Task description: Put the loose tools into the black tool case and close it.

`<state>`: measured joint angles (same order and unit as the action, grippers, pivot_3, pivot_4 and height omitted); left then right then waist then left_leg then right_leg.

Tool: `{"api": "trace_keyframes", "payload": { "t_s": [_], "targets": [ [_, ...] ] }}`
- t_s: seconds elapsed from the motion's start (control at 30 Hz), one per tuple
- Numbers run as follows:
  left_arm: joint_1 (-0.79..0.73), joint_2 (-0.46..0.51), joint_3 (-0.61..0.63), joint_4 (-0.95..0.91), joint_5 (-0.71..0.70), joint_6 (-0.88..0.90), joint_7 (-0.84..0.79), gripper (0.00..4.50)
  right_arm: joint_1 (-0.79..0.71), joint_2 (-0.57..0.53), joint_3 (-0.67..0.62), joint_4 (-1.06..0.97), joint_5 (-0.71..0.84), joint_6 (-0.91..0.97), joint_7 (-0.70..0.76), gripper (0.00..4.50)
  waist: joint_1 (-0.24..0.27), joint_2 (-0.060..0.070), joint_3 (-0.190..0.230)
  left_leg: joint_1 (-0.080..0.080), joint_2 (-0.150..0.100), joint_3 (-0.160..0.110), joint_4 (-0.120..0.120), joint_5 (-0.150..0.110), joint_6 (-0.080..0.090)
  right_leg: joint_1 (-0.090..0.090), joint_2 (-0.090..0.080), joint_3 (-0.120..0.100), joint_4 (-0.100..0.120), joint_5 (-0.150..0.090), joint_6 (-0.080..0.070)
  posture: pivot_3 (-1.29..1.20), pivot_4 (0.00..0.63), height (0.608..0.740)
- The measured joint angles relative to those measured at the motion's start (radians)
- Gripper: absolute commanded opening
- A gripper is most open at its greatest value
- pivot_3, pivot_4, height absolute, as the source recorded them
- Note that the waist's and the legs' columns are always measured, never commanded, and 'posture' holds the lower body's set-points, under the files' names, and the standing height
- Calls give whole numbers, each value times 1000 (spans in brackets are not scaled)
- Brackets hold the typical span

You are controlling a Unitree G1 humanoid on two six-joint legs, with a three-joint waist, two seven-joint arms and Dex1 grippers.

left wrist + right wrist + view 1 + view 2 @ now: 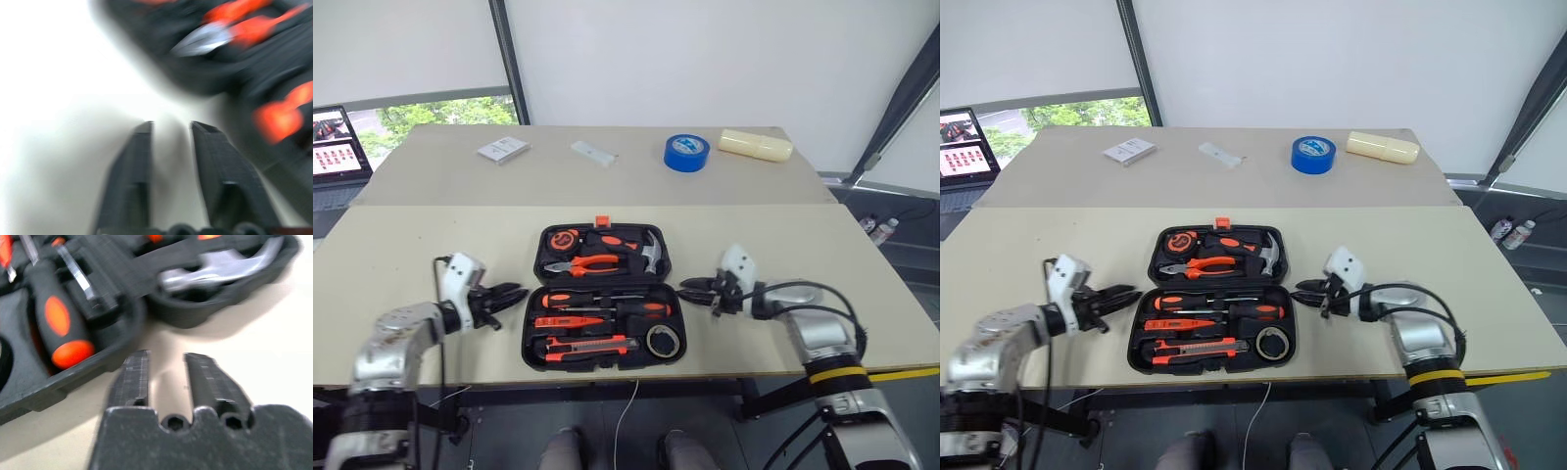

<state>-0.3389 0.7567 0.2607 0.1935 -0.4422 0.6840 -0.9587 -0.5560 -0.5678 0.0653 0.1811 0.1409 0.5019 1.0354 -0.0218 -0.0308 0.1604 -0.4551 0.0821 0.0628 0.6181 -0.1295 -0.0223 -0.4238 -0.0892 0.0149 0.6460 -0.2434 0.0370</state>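
Black tool case (603, 298), one, lying open at the near edge of the bench (421, 245), both halves flat, hinge across the middle, orange latch (602, 222) at the far rim. Near half holds: one orange-black utility knife (585, 345) in the nearest slot; one small grey tape roll (663, 340) at the near right corner; one slim all-orange tester screwdriver (570, 321) above the knife; two screwdrivers with black-orange handles (597, 300) in the slots nearest the hinge. Far half holds: one pair of orange-handled pliers (587, 263), one hammer (651, 252), one round orange measuring tape (564, 238). Left gripper (509, 295), fingers (134, 166) parted and empty, just beside the case's left side; right gripper (693, 289), fingers (134, 374) parted and empty, just beside its right side. Far bench: one large blue tape roll (686, 152), one cream cylindrical roll (756, 145), one flat white box, one small clear-white plastic packet. One laptop (335, 147) at far left
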Motion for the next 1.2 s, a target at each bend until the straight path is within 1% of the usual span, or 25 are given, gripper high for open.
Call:
{"api": "trace_keyframes", "payload": {
  "t_s": [0.03, 0.07, 0.13, 0.17, 0.23, 0.3, 0.4, 0.53, 0.6, 0.67, 0.73, 0.8, 0.9, 0.93, 0.97, 1.0, 1.07, 1.13, 1.2],
  "targets": [
    [-36, 12, 3, -1, -45, 86, -14, 3253, -47, -14, 10, -23, 2, 151, -19, 3171, 4, 0, 0, 0, 0, 0, 1, 0, 0, 0, 0, 0, 0, 0, 0, 0, 150, 740],
    [-63, 16, 2, 0, -59, 129, -12, 3737, -81, -17, 15, -30, 6, 224, -26, 3630, 6, 0, 0, 0, 0, 0, 2, 0, 0, 0, 0, 0, 0, 0, 0, 0, 150, 740],
    [-171, 15, -14, 28, -69, 244, 39, 3762, -199, -17, 31, -33, 48, 429, -36, 4314, 9, 0, 0, -1, 0, -1, 4, 0, 0, 0, 1, -1, 2, 0, 0, 0, 150, 740],
    [-205, 13, -19, 43, -69, 264, 59, 3762, -233, -14, 41, -30, 54, 474, -38, 4484, 9, 0, 0, -1, 0, -1, 5, 0, 0, 0, 1, -1, 2, 0, 0, 0, 150, 740],
    [-293, -13, -28, 97, -66, 312, 112, 3762, -337, 13, 56, 34, 67, 594, -62, 4484, 9, 0, 0, -1, 0, -2, 6, 0, 0, 1, 1, -1, 2, 0, 0, 0, 150, 740],
    [-334, -32, -61, 125, -55, 328, 134, 3762, -399, 42, 74, 109, 66, 639, -93, 4484, 9, 0, 0, -2, 0, -1, 6, 0, 0, 1, 1, 0, 1, 0, 0, 0, 150, 740],
    [-363, -61, -135, 193, -8, 318, 159, 3762, -458, 95, 98, 266, 47, 633, -147, 4484, 10, 0, 0, -5, 0, -2, 5, 0, 1, -1, 1, -1, 1, 0, 0, 0, 150, 740],
    [-403, -97, -164, 268, 33, 277, 187, 3762, -490, 122, 125, 409, 18, 592, -176, 4484, 10, -2, 1, -6, 0, -2, 6, 0, 1, -2, 1, -1, 1, 0, 1, 0, 150, 740],
    [-426, -101, -172, 279, 44, 277, 186, 3762, -508, 129, 126, 448, 10, 570, -191, 3985, 9, -2, 1, -6, -1, -2, 6, 0, 1, -2, 1, -1, 2, 0, 1, 0, 150, 740],
    [-441, -107, -185, 280, 47, 277, 176, 3249, -523, 135, 126, 473, -1, 543, -204, 3438, 8, -2, 1, -6, -1, -2, 6, 0, 1, -2, 1, -1, 2, 0, 1, 0, 150, 740],
    [-449, -119, -194, 296, 51, 275, 168, 2594, -536, 144, 123, 496, -2, 529, -213, 2713, 8, -2, 1, -6, 0, -2, 6, 0, 1, -2, 1, -1, 2, 0, 1, 0, 150, 740],
    [-452, -127, -198, 314, 52, 268, 158, 1808, -540, 154, 117, 511, 0, 524, -214, 1997, 7, -2, 1, -6, 0, -2, 6, 0, 1, -1, 1, -1, 2, 0, 1, 0, 150, 740],
    [-466, -132, -202, 335, 57, 247, 143, 696, -553, 170, 103, 543, 1, 523, -218, 995, 10, -2, 1, -4, 0, -2, 8, 0, 1, 1, 1, -1, 2, 1, 1, 0, 150, 740],
    [-470, -132, -201, 340, 59, 241, 143, 387, -556, 172, 97, 552, 1, 523, -220, 712, 10, -2, 1, -4, 0, -2, 8, 0, 1, 1, 1, -1, 2, 1, 1, 0, 150, 740],
    [-473, -133, -199, 348, 62, 238, 143, 39, -559, 177, 91, 558, 1, 523, -225, 335, 11, -2, 1, -4, 0, -2, 8, 0, 1, 2, 1, -1, 2, 2, 2, 0, 150, 740],
    [-475, -137, -189, 360, 59, 239, 145, 0, -559, 183, 81, 561, 2, 522, -232, 48, 11, -2, 1, -4, 0, -2, 9, 1, 1, 2, 0, -1, 2, 3, 2, 0, 150, 740],
    [-475, -150, -166, 373, 54, 238, 156, 0, -558, 187, 70, 564, 2, 515, -242, 48, 10, -2, 1, -4, -1, -2, 9, 2, 1, 2, 0, -1, 2, 5, 2, 0, 150, 740],
    [-469, -165, -138, 374, 47, 225, 163, 0, -526, 188, 41, 534, 13, 486, -250, 48, 10, -2, 1, -4, -1, -2, 9, 2, 1, 2, 0, -1, 1, 6, 2, 0, 150, 740],
    [-438, -181, -97, 364, 37, 170, 161, 0, -465, 187, 17, 470, 29, 405, -245, 48, 8, -2, 1, -4, -1, -2, 9, 2, 1, 1, 0, -1, 2, 7, 2, 0, 150, 740]
  ]
}}
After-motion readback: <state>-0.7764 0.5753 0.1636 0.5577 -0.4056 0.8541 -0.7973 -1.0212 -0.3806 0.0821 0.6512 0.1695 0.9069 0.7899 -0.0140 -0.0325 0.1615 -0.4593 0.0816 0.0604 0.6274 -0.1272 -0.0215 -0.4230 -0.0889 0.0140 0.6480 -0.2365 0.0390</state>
